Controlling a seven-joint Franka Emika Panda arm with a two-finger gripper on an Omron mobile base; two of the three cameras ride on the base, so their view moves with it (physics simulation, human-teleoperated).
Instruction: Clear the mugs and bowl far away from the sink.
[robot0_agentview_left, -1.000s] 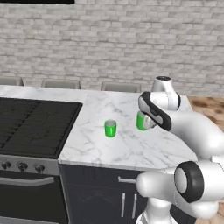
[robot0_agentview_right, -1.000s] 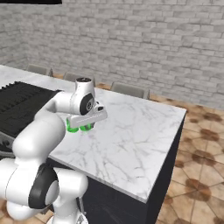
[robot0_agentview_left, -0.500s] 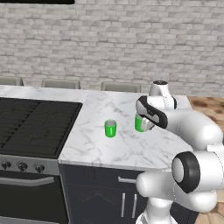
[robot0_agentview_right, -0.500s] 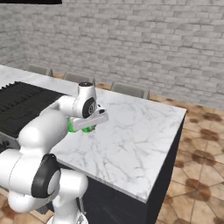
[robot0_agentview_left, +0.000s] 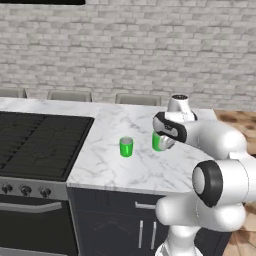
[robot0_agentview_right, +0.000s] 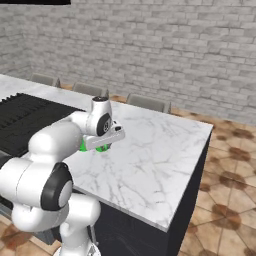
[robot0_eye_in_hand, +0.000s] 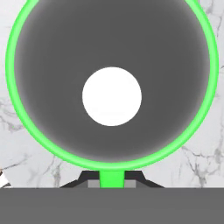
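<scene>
Of two small bright green cylindrical mugs, one stands upright on the white grey-veined marble surface (robot0_agentview_left: 115, 170) and the other is held upright over it by the hand.

Containers: the mug under the hand (robot0_eye_in_hand: 111, 83), seen from straight above in the hand view, has a thin green rim, a grey inner wall and a round white patch at the centre of its floor. Nothing lies in it. The free green mug (robot0_agentview_left: 126, 147) also shows a grey inside at its mouth; contents cannot be made out from the left base view.

Appearance: the mug under the hand is round, and a short green handle (robot0_eye_in_hand: 112, 178) sticks out from its rim toward the bottom edge of the hand view. In the left base view only its left side shows, the rest covered by the hand; in the right base view a green sliver shows below the hand (robot0_agentview_right: 102, 147).

Position relative to the fingers: the two dark fingers (robot0_eye_in_hand: 92, 178) sit at the bottom of the hand view, one on each side of the green handle, pressed in against it, so the gripper (robot0_eye_in_hand: 112, 179) is clenched on the handle. The mug body lies beyond the fingers along the hand's line of sight.

Location: the gripped mug is held over the middle of the surface, to the right of the free mug and apart from it. The black stove (robot0_agentview_left: 37, 142) lies to the left of both.
</scene>
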